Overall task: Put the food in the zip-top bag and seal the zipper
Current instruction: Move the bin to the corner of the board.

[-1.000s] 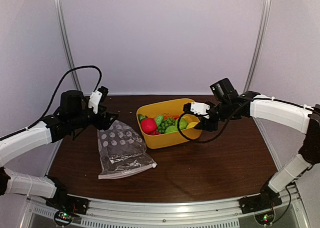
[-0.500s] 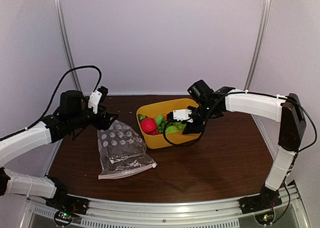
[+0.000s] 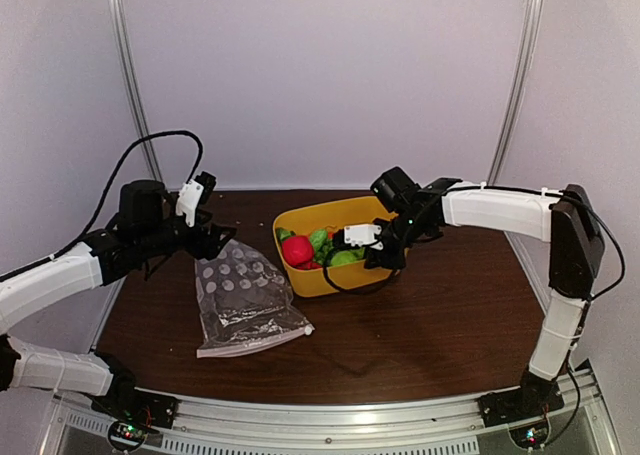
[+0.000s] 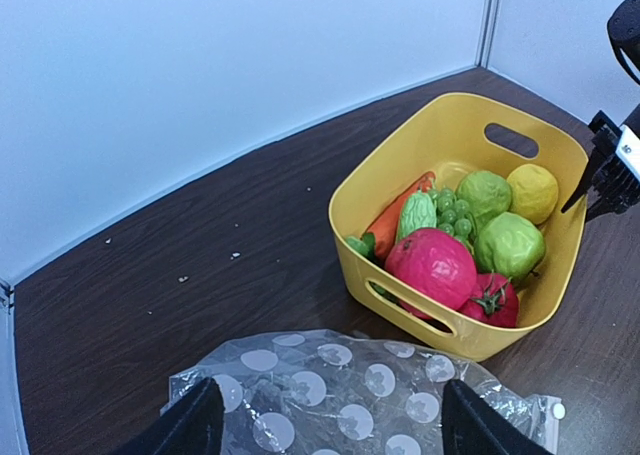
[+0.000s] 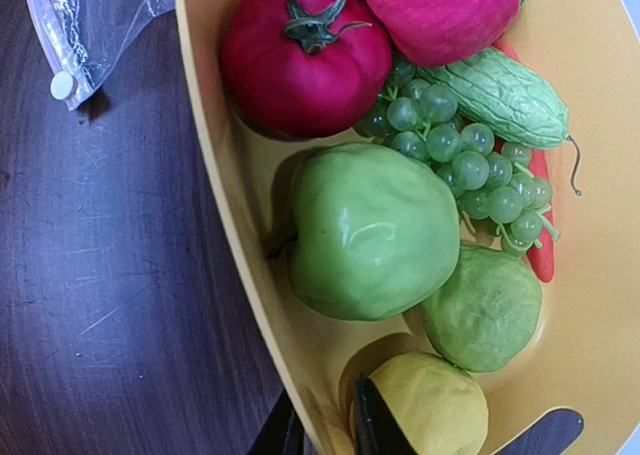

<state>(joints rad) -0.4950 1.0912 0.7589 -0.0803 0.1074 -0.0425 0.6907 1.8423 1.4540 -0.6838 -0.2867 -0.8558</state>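
From above, the dotted zip-top bag (image 3: 245, 297) lies flat on the dark table (image 3: 440, 325), left of centre, with its pale zipper (image 3: 255, 341) along the near edge. The left gripper (image 3: 208, 240) hangs over the bag's far end. Just beside the bag on its right stands the yellow basket (image 3: 330, 275), and all the toy food (image 3: 320, 247) is heaped inside it. The right gripper (image 3: 376, 258) is at the basket's right-hand rim.

From the left wrist, the left gripper (image 4: 330, 407) has its two black fingers (image 4: 192, 427) spread wide with the bag (image 4: 330, 370) below them, and nothing sits between them. Beyond is the basket (image 4: 450, 110), holding a pink fruit (image 4: 432, 265), a tomato (image 4: 490, 300), a carrot (image 4: 392, 218), green grapes (image 4: 455, 215), two green fruits and a lemon (image 4: 532, 191).

From the right wrist, the right gripper (image 5: 325, 420) straddles the basket's wall (image 5: 225, 175). One finger (image 5: 288, 433) is outside and the other is inside against the lemon (image 5: 435, 407), and together they pinch the wall. A green apple (image 5: 370, 230) and the tomato (image 5: 305, 55) lie close by. A corner of the bag (image 5: 95, 15) shows at the top left.
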